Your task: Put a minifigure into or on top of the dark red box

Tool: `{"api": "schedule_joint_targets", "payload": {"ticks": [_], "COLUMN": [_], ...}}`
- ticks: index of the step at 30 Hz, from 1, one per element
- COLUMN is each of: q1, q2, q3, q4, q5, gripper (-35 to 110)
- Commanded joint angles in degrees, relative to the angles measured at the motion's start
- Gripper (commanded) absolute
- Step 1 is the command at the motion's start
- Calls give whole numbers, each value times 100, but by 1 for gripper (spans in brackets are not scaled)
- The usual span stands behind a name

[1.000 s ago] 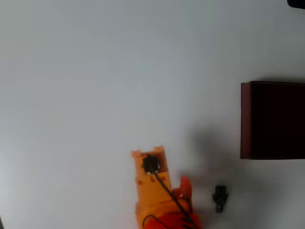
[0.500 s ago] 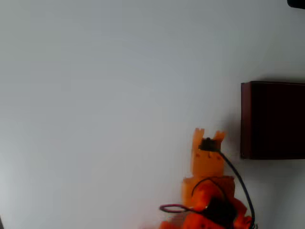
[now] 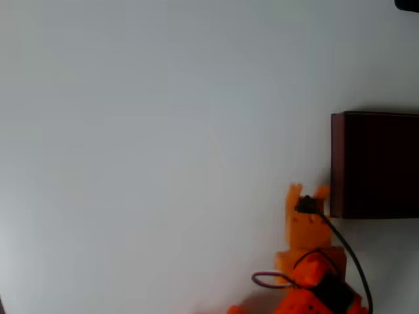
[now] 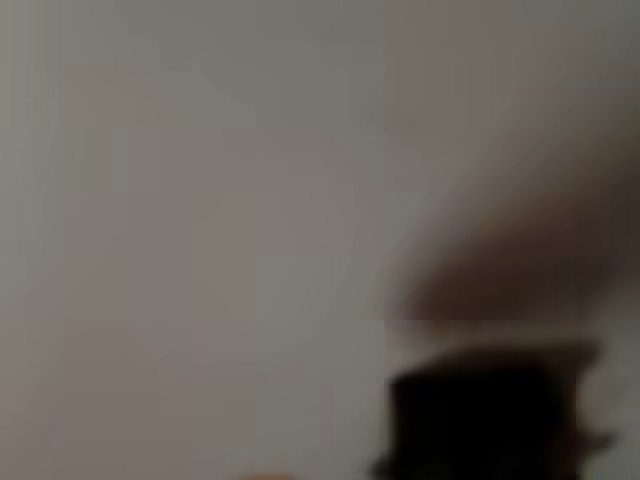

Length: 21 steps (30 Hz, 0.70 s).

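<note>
Boxes: one dark red box (image 3: 374,165), being cut off at the right edge.
Gripper (image 3: 308,191): one, just beside the box; it is part open.
Wrist view: being blurred; a dark shape (image 4: 480,415) cannot be identified.

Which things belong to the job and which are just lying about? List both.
Job: dark red box; gripper; blurred black shape in the wrist view, possibly the minifigure.
Lying about: dark object at the overhead view's top right corner; white table.
</note>
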Motion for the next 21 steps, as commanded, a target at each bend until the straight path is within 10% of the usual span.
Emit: {"api": "schedule_joint_targets", "payload": {"ticks": [1, 21], "q1": [439, 940], "q2": [44, 932], "q3": [-9, 791], "q4": [0, 483], "q5": [-185, -167], "gripper": [26, 26]}}
